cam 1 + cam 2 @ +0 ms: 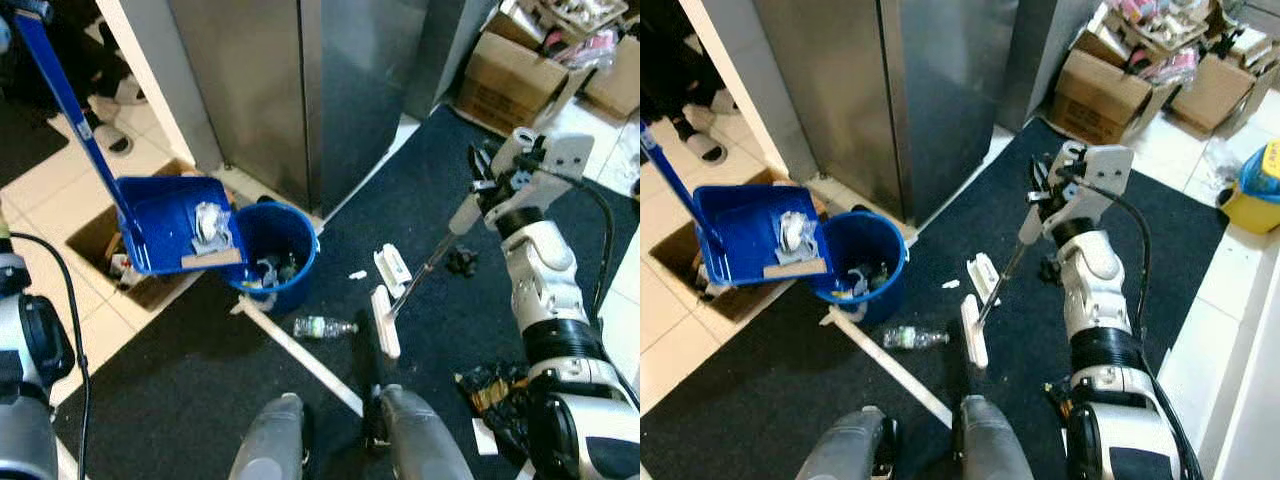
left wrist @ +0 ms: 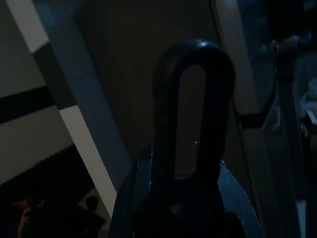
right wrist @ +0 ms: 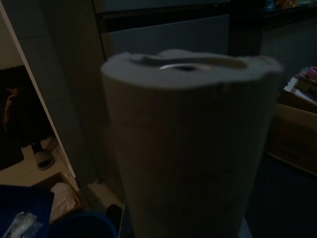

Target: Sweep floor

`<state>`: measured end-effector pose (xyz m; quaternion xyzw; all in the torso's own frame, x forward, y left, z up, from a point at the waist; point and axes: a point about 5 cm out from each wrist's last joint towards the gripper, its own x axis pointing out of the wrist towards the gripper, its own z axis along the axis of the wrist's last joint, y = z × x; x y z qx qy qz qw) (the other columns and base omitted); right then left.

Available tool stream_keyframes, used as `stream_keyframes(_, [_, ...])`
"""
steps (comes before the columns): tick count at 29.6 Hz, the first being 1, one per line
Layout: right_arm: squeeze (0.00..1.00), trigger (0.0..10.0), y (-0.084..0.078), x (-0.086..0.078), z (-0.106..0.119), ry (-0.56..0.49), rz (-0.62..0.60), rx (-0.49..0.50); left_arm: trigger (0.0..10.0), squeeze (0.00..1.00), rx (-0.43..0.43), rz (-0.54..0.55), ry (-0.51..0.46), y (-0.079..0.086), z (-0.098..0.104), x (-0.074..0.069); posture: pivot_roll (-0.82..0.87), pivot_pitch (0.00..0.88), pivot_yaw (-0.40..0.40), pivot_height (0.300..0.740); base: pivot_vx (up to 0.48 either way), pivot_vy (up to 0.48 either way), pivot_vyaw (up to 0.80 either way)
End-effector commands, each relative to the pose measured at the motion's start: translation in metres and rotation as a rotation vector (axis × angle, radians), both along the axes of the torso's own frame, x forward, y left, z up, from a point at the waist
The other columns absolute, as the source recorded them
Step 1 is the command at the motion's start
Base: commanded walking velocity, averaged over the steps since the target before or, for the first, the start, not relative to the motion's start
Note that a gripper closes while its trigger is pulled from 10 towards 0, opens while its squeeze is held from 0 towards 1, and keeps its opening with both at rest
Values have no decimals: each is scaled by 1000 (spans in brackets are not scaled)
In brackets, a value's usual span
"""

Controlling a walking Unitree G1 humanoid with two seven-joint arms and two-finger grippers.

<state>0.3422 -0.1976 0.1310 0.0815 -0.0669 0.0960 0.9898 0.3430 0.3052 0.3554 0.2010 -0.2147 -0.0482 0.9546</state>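
Your right gripper [image 1: 478,205] is clamped on the upper end of the broom [image 1: 415,288], whose handle runs down and toward your left to the white head [image 1: 385,320] resting on the dark rug [image 1: 180,390]. Your left arm holds the blue dustpan [image 1: 180,225] by its long handle, tilted over the rim of the blue bin [image 1: 280,245]; whether those jaws are spread or closed cannot be told. The remaining litter, a plastic bottle [image 1: 322,327] and a white scrap [image 1: 357,274], lies just left of the broom head, between it and the bin, so the broom arm is nearer.
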Motion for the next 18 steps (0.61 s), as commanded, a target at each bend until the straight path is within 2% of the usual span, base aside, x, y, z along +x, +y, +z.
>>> stream_keyframes(1, [0,10000,-3,0,10,-47,-11,8,10000,0,75,-13,-48,-7,11,1,29,71,17,740,0,0,0])
stream_keyframes(8, [0,10000,-6,-4,9,-52,-26,10,10000,0,131,-62,-18,-18,10,14,14,74,32,740,0,0,0])
stream_keyframes(18, [0,10000,-8,-6,10,-58,-40,13,10000,0,198,-166,19,-43,4,32,2,75,47,740,0,0,0])
